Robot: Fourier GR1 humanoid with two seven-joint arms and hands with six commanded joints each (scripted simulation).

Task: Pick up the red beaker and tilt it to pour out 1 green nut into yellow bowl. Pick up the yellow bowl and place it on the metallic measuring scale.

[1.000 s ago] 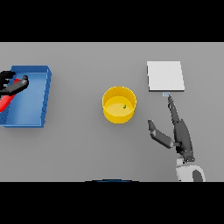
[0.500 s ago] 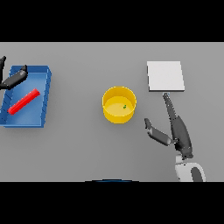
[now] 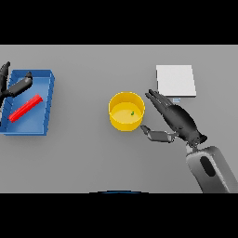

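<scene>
The right hand [image 3: 179, 120] is closing in on the yellow bowl [image 3: 126, 111] (it was well apart half a second ago), fingers straight, thumb just beside the rim, gripping nothing. The green nut [image 3: 132, 113] is lying inside. The left hand [image 3: 14, 86], relaxed, is hovering over the blue tray [image 3: 46, 100], where the red beaker [image 3: 25, 107] is lying. Bare table is separating bowl from scale [image 3: 175, 80].

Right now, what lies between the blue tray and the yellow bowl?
Nothing: in the head view only bare grey table separates the blue tray from the yellow bowl. The red beaker lies inside the tray.
</scene>
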